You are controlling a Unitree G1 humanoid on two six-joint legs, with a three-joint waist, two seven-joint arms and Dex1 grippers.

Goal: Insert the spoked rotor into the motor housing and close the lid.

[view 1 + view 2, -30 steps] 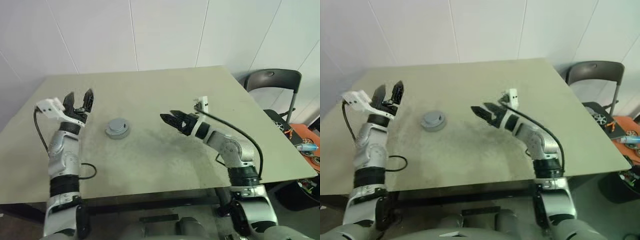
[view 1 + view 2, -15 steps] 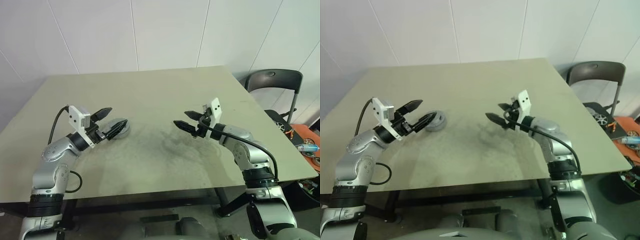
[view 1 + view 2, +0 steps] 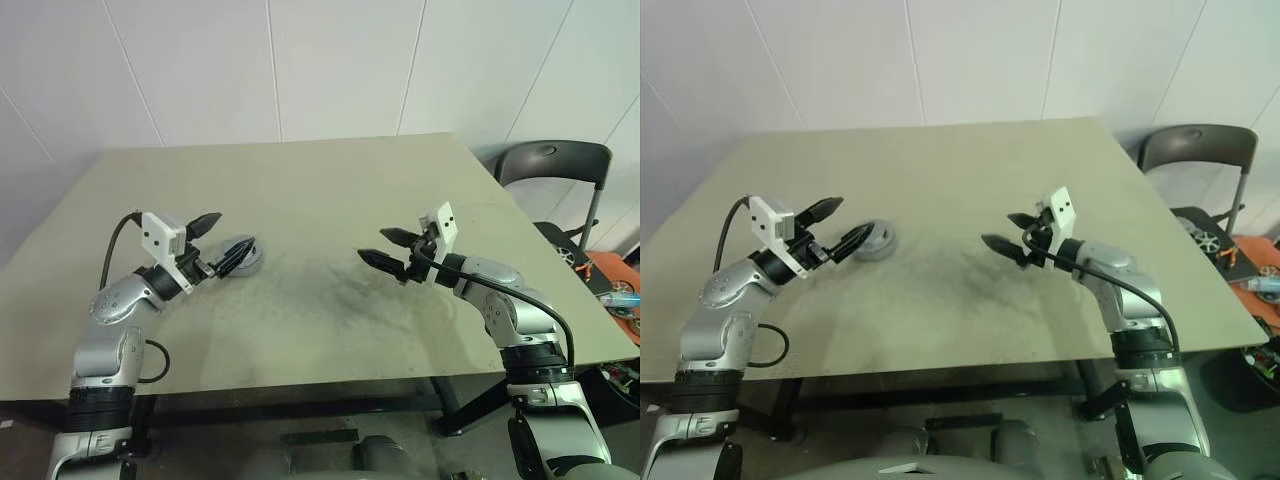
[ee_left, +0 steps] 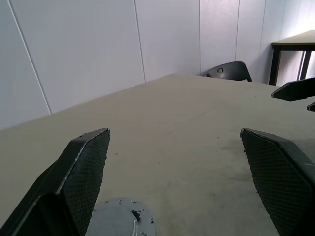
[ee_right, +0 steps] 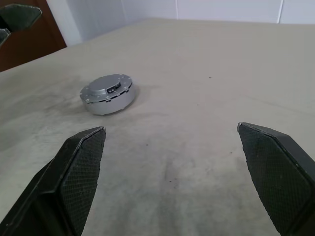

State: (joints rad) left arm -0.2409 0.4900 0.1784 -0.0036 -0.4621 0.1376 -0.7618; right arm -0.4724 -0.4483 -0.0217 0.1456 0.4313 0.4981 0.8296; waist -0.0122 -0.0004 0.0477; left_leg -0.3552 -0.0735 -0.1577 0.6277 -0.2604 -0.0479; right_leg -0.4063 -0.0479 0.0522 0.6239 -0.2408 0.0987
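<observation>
One closed grey motor housing (image 5: 107, 94) on bench (image 3: 330, 190), lid seemingly on and no rotor loose, so task apparently finished; left gripper (image 3: 222, 245) just beside it, right gripper (image 3: 388, 247) well apart, fingers spread, empty.

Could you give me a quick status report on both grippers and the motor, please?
Left gripper open, fingers above and beside the closed motor housing, not gripping. Right gripper open, empty, off to the side above the table. Nothing in the way.
</observation>
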